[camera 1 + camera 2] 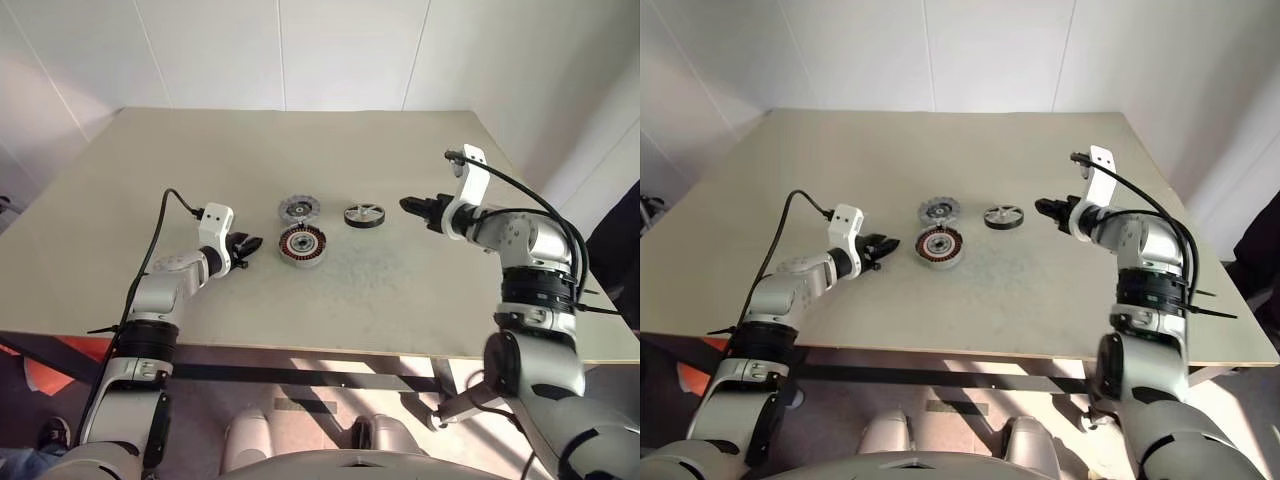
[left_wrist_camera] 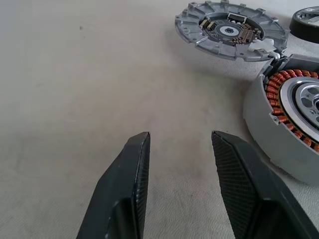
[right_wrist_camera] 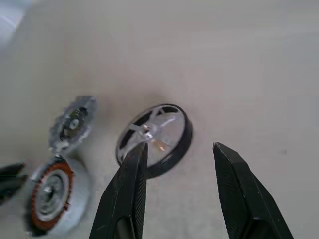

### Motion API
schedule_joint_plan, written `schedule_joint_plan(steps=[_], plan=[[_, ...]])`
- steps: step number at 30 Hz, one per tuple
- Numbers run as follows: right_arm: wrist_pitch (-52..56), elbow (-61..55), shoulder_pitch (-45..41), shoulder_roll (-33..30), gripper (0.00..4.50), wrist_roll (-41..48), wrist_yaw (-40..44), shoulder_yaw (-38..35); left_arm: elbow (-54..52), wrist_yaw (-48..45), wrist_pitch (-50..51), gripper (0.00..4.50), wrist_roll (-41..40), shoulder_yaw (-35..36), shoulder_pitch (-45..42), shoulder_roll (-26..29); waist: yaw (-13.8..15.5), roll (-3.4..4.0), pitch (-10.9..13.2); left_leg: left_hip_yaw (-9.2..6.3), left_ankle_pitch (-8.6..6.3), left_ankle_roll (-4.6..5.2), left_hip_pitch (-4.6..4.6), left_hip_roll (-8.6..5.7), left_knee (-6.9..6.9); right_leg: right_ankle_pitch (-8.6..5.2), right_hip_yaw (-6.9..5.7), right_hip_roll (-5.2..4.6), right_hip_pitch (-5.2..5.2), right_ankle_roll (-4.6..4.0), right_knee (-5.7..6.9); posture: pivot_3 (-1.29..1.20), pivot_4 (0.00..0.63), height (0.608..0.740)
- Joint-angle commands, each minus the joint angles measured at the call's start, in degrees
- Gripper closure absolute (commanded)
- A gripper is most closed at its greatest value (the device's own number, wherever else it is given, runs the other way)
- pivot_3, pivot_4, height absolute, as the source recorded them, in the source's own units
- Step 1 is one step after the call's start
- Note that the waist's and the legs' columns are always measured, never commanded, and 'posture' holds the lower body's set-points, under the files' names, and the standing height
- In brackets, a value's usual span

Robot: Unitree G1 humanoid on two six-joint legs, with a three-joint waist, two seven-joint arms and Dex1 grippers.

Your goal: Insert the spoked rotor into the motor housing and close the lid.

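The motor housing (image 1: 301,245), a silver ring with copper coils, lies near the middle of the table. Just behind it is the ribbed grey lid (image 1: 299,208), raised off the table. The spoked rotor (image 1: 364,215), a dark wheel with pale spokes, rests to the right of the lid. My left gripper (image 1: 250,245) hovers low just left of the housing, open and empty; the left wrist view shows its gap (image 2: 180,137) with the housing (image 2: 279,124) beside it. My right gripper (image 1: 408,205) hangs right of the rotor, open and empty, pointing at the rotor (image 3: 159,132).
The three parts lie on a beige table (image 1: 200,160) set against white walls. Its front edge runs beneath my arms. Black cables loop from both wrists.
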Motion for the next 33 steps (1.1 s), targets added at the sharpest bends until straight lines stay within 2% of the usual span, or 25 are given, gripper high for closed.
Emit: schedule_joint_plan(steps=[1,4,9,22,23,24,28,33], plan=[[2.8,1.7,-3.4,4.0,2.19,3.1,-10.5,-9.8,-1.4,-0.3,-0.8,2.44,0.0,0.4,-1.4,0.7,0.2,0.00,0.0,-0.01,0.02,-0.04,0.00,0.01,0.00,0.00,-0.01,0.00,0.01,0.00,0.00,0.00,0.000,0.740],[2.2,3.5,-3.5,6.7,2.19,3.4,-15.8,-12.6,-2.4,-0.4,-0.3,2.44,-0.1,0.7,-0.8,1.4,0.3,0.01,0.0,0.00,0.05,-0.09,-0.05,0.00,-0.03,0.00,-0.04,-0.02,0.03,0.01,-0.09,0.00,0.000,0.740],[0.9,5.1,-3.2,7.9,2.19,3.6,-19.9,-12.7,-4.1,0.0,0.4,2.44,-0.3,1.1,0.6,2.4,0.2,0.10,0.0,0.00,0.04,-0.09,-0.22,-0.02,-0.10,0.00,-0.05,-0.01,-0.14,0.02,-0.17,0.00,0.000,0.740],[-4.7,13.6,-4.3,9.9,2.19,7.8,-21.0,-12.4,-4.4,0.3,0.6,2.44,0.2,1.2,0.7,2.9,0.1,0.10,0.0,0.00,0.06,-0.12,-0.21,0.00,-0.13,-0.01,-0.07,-0.01,-0.14,0.04,-0.18,0.00,0.000,0.740],[-5.2,13.9,-4.5,10.0,2.57,8.4,-20.8,-12.3,-4.3,0.3,0.5,2.44,0.2,1.1,0.6,2.9,0.0,0.10,0.0,0.00,0.06,-0.12,-0.21,0.00,-0.13,-0.01,-0.07,-0.01,-0.14,0.04,-0.18,0.00,0.000,0.740],[-5.5,14.1,-4.6,10.0,2.73,8.8,-20.8,-12.2,-4.3,0.3,0.5,2.44,0.3,1.1,0.6,2.9,0.1,0.10,0.0,0.00,0.06,-0.12,-0.21,0.00,-0.13,-0.01,-0.07,-0.01,-0.14,0.04,-0.18,0.00,0.000,0.740],[-5.7,13.4,-5.1,9.8,4.11,10.7,-19.6,-11.0,-4.2,0.2,0.4,2.44,0.4,1.1,0.7,3.0,0.1,0.10,0.0,0.00,0.06,-0.11,-0.23,0.00,-0.13,-0.01,-0.08,-0.01,-0.14,0.04,-0.19,0.00,0.000,0.740],[-2.9,10.5,-7.3,10.3,4.14,18.0,-18.3,-13.9,-4.2,0.2,0.3,2.44,0.5,1.0,0.8,2.9,0.1,0.10,0.0,0.00,0.06,-0.11,-0.23,0.00,-0.12,-0.01,-0.08,-0.01,-0.14,0.04,-0.18,0.00,0.000,0.740]])
